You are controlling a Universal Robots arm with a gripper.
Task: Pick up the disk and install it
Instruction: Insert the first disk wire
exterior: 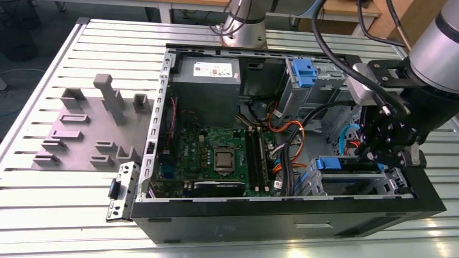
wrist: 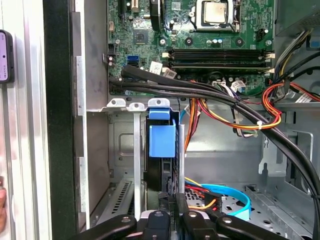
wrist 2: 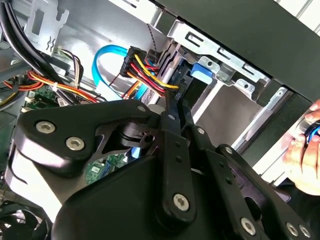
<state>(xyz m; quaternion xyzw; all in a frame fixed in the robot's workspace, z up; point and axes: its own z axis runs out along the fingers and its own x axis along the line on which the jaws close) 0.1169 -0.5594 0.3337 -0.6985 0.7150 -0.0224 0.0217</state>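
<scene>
Pinching in on the disk point(wrist: 161, 172), the fingers point(wrist: 167, 216) look clamped on its near edge, though the contact itself is partly hidden by the linkage. Just ahead of the fingers the disk stands on edge in its slot in the drive cage point(wrist: 120, 150), its blue bracket point(wrist: 162, 137) uppermost between the metal rails. Close beside the fingers run red, yellow and orange wires point(wrist 2: 150, 72) and a blue cable point(wrist: 235, 197). Beyond lies the motherboard point(wrist: 200, 30). Judgement: keep the disk square to the rails, press straight along the slot, and avoid snagging the wires. A person's hand point(wrist 2: 305, 155) rests outside the case point(exterior: 287, 220).
</scene>
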